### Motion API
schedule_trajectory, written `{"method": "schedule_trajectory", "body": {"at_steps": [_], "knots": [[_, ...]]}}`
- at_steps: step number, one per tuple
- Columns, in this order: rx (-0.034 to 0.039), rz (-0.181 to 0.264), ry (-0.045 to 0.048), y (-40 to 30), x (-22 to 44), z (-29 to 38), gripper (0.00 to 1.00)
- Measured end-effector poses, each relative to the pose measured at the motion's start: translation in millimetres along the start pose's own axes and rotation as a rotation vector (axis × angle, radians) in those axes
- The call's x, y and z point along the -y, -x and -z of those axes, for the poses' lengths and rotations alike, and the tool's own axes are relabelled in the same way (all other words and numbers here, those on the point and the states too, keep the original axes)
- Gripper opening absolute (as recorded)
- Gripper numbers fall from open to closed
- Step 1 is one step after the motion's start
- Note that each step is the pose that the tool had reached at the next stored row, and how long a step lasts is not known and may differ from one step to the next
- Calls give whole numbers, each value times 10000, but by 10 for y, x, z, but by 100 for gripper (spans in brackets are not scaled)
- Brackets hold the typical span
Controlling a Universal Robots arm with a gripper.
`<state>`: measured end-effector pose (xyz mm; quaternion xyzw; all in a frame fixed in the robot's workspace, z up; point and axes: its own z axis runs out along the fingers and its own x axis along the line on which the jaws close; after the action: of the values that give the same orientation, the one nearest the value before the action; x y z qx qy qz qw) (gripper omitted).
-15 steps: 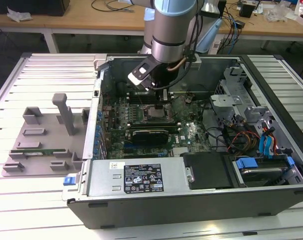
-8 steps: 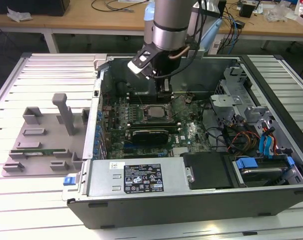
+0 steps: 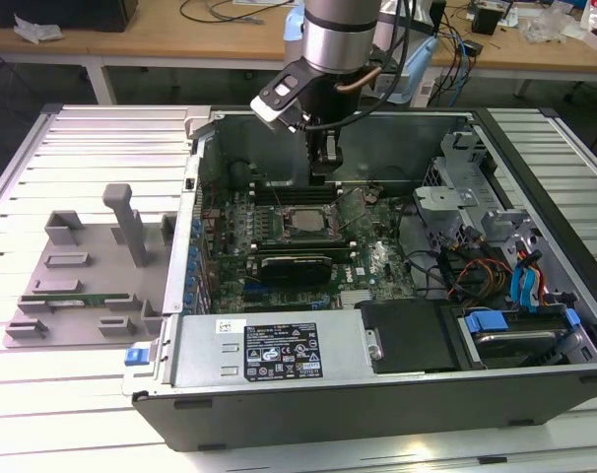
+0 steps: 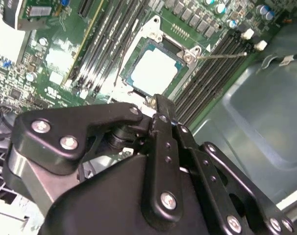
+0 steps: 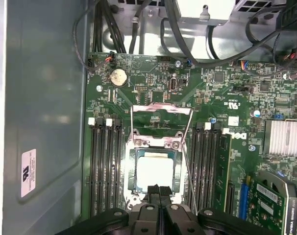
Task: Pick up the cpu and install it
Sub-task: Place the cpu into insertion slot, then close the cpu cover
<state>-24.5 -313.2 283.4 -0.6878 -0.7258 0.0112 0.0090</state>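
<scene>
**A:** Where is the cpu (image 3: 303, 223)?

**B:** It lies flat in its socket (image 5: 130, 171) on the motherboard (image 3: 377, 264), just left of the middle of the exterior view, inside the open computer case (image 3: 377, 419). In both wrist views its pale silver top faces up, with a dark rim around it.

**A:** And the gripper (image 3: 325, 168)?

**B:** It hangs over the board at the upper centre of the exterior view, a little above the socket in the frame. In the first wrist view its two black fingers (image 5: 153, 193) are pressed together with only a seam between them, and they hold nothing. The tips overlap the chip's edge in that view. I cannot tell whether they touch it.

**A:** Is the socket clamped down?

**B:** No. The metal load plate (image 5: 161, 108) is swung open, and the thin wire lever (image 5: 187, 147) stands free beside the socket. Memory slots (image 5: 103, 166) run along both sides of it.

**A:** What else is nearby?

**B:** A black graphics card (image 3: 294, 266) lies just below the socket in the exterior view. A grey tray (image 3: 82, 286) sits on the slatted table (image 3: 82, 128) at the exterior view's left, just beside the case's side wall.
</scene>
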Motion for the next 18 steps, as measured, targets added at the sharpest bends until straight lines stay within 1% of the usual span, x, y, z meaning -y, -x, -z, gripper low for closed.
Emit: {"method": "schedule_trajectory", "body": {"at_steps": [13,14,15,18], "knots": [[3,2,-2,1,-3,7,11],[4,0,-2,1,-16,8,11],[3,0,-2,3,-54,8,11],[2,0,-2,6,-107,10,11]]}}
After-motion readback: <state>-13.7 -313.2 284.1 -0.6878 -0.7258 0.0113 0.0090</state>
